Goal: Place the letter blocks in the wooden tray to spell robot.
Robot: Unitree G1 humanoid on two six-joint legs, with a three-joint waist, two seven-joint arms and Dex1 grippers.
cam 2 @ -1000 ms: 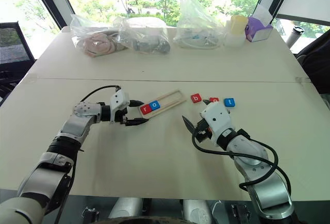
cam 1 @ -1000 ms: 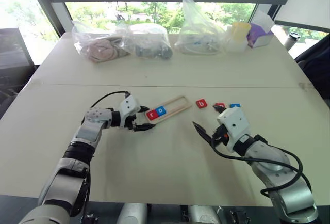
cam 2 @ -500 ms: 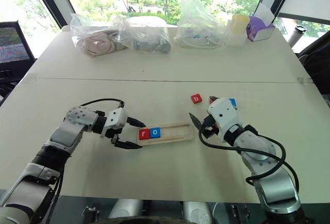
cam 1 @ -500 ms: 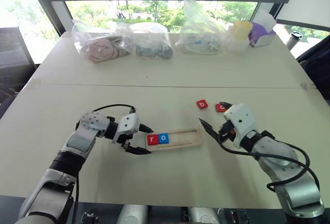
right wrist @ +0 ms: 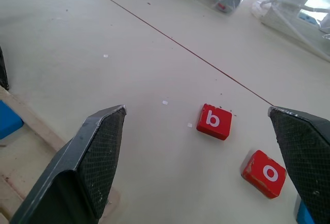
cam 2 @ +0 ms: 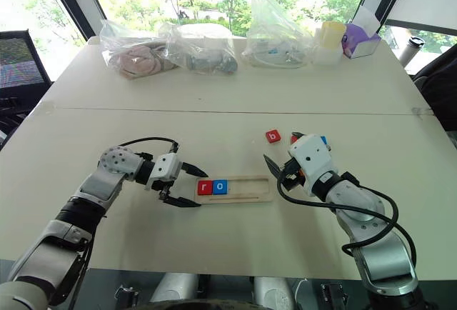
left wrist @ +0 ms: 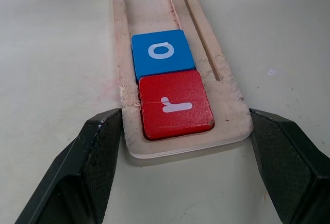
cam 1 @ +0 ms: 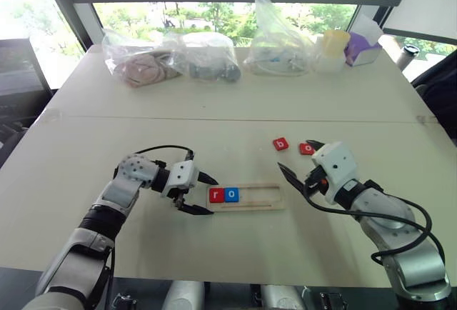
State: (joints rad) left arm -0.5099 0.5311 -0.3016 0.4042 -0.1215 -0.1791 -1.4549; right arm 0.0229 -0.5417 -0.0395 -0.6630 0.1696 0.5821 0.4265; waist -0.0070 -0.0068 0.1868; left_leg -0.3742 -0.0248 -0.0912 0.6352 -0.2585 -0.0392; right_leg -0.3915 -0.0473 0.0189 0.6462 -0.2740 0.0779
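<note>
The wooden tray point(cam 1: 260, 196) lies level across the near middle of the table. A red r block point(cam 1: 216, 196) and a blue o block point(cam 1: 232, 195) sit side by side at its left end. My left gripper point(cam 1: 213, 196) straddles that end, one finger pressed against each long side point(left wrist: 103, 131). Beyond the tray's right end lie a red b block point(cam 1: 280, 144) and a red o block point(cam 1: 306, 149). A blue block point(cam 2: 325, 139) peeks out behind my right gripper point(cam 1: 294, 156), which hovers open and empty just right of the tray.
Clear plastic bags point(cam 1: 203, 56) line the far side of the table, along with a yellow-lidded tub point(cam 1: 333, 42) and a purple box point(cam 1: 359, 47). A seam point(cam 1: 228, 118) runs across the tabletop between the bags and the blocks.
The tray swung from slanted to level and came nearer and to the right, carried by my left gripper. The r and o blocks rode along in it. My right gripper shifted a little to the right and away.
</note>
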